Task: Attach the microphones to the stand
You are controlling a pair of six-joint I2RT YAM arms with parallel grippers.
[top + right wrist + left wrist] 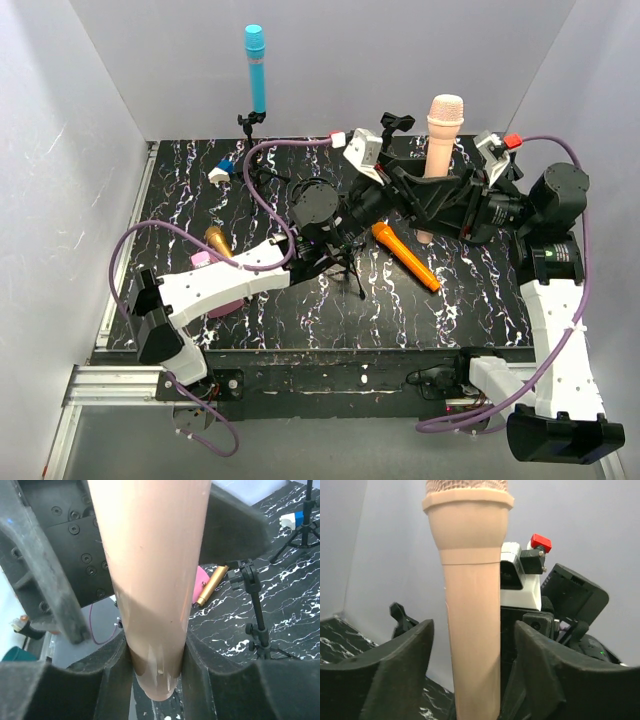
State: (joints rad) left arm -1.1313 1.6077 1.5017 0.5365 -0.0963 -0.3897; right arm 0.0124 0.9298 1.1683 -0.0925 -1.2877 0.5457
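The pale pink microphone stands upright above the table between both grippers. My right gripper is shut on its lower end, coming in from the right. My left gripper is open around its shaft, with a gap showing on each side. The cyan microphone stands clipped in a stand at the back left. The orange microphone lies at the table's middle. The golden-brown microphone lies at the left. An empty black tripod stand is under the left arm.
A flat pink box lies beside the golden-brown microphone. A small blue and white piece sits at the back left. Another stand clip rises behind the grippers. White walls close in the table on three sides.
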